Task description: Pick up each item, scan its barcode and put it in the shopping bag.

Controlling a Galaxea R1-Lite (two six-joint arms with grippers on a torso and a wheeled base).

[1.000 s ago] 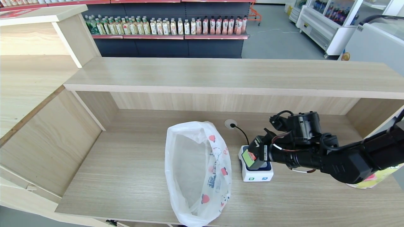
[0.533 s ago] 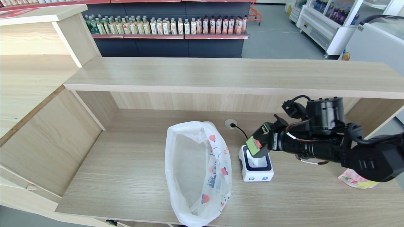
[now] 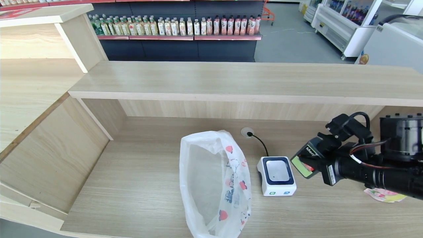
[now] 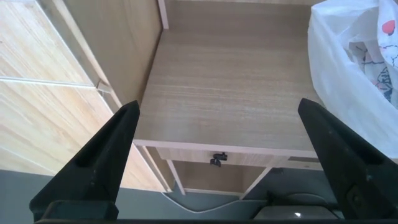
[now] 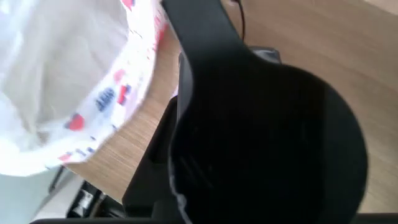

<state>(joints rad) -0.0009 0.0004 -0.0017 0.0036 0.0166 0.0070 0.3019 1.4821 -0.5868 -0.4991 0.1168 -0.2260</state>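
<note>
The right gripper [image 3: 309, 157], arm level, pinches a dark box [image 3: 300, 165] with white lettering and a green-red label, the scanner [image 3: 277, 175] just ahead of its jaws. The left gripper [image 4: 219, 106] hangs spread wide, the bag [image 4: 354, 68] alongside.

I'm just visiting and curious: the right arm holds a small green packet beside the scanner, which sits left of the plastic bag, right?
Not quite: the head view shows the scanner to the right of the plastic bag. The right end effector does hold the small green packet beside it.

A light wooden checkout counter [image 3: 231, 79] stands before a dark shelf of bottled drinks [image 3: 175, 28]; white glass-topped freezers [image 3: 333, 33] line the aisle beyond.
</note>
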